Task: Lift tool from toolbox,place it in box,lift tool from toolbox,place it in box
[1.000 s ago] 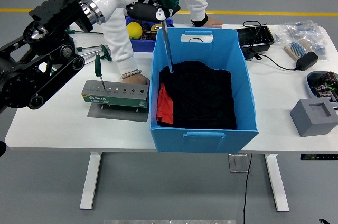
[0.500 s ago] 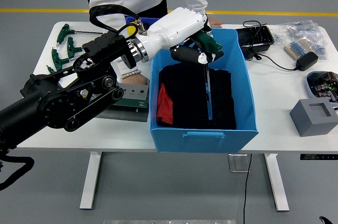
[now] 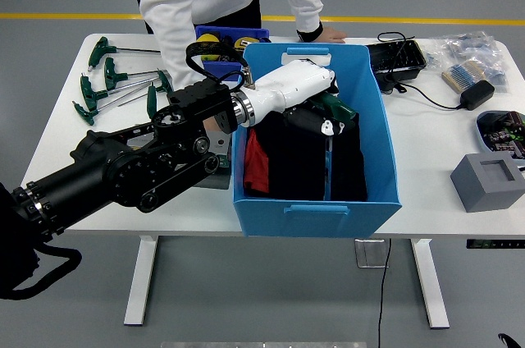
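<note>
My left hand (image 3: 321, 116) is low inside the blue box (image 3: 385, 151), over the black cloth (image 3: 287, 163) lying in it. It is shut on a T-handle tool; the green handle (image 3: 338, 106) shows at the fingers and the thin shaft (image 3: 330, 166) points down toward the box's near wall. My forearm hides most of the toolbox stand on the table left of the box. One green-handled tool (image 3: 152, 100) still stands upright there. The right hand is out of view.
Several loose green T-handle keys (image 3: 102, 77) lie at the table's far left. A person stands behind the table, one hand (image 3: 331, 34) resting beyond the box. A small blue bin (image 3: 221, 39), black tray (image 3: 398, 59), power adapter (image 3: 476, 93) and grey block (image 3: 488, 180) sit around.
My left arm has swung right and down, carrying the tool from above the box's far rim deep into the box.
</note>
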